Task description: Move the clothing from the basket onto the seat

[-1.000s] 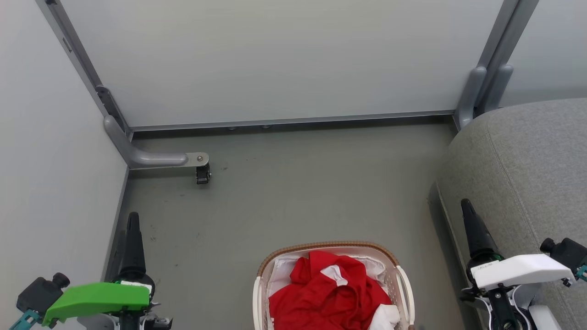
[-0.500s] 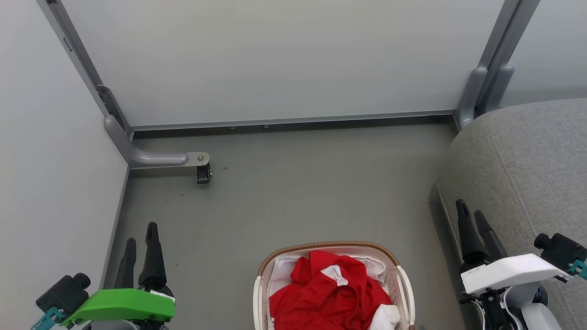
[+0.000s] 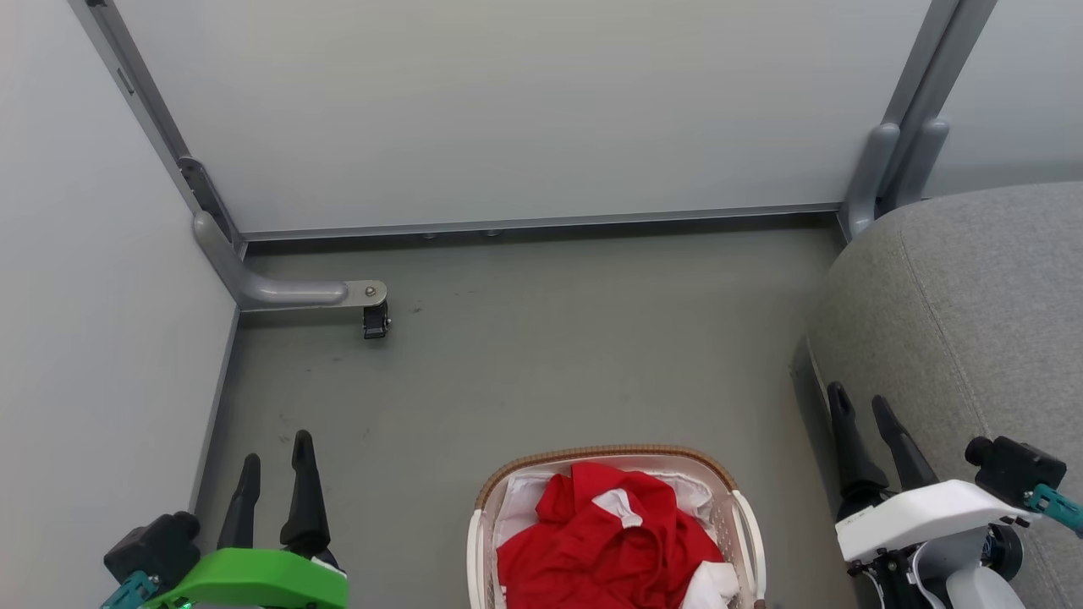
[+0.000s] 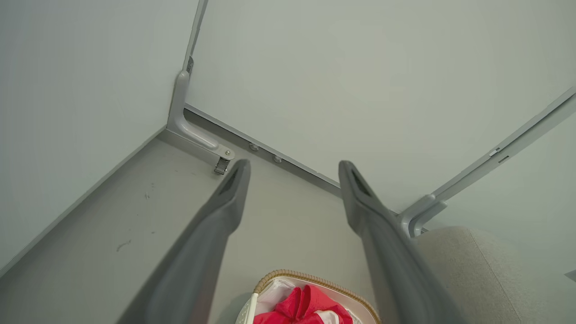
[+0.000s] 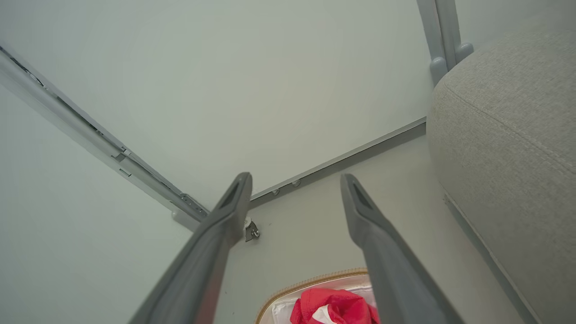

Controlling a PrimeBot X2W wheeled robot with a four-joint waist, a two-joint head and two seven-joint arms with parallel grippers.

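Note:
Red clothing (image 3: 605, 541) with white trim lies heaped in the oval white basket (image 3: 749, 520), which has a brown rim and stands on the floor at the bottom centre of the head view. The grey seat (image 3: 981, 313) rises to the right of it. My left gripper (image 3: 277, 448) hangs open over the floor left of the basket, holding nothing. My right gripper (image 3: 861, 402) is open beside the seat's edge, right of the basket, also holding nothing. The wrist views show the clothing (image 4: 303, 308) (image 5: 335, 308) low between the spread fingers.
Pale partition walls (image 3: 508, 110) close off the back and left. A grey metal foot with a caster (image 3: 374, 320) juts onto the floor at the back left. Grey posts (image 3: 888, 169) stand at the seat's far corner.
Both grippers have turned: each showed one dark point a second ago and now shows two spread fingers. Both arms have drawn slightly inward toward the basket.

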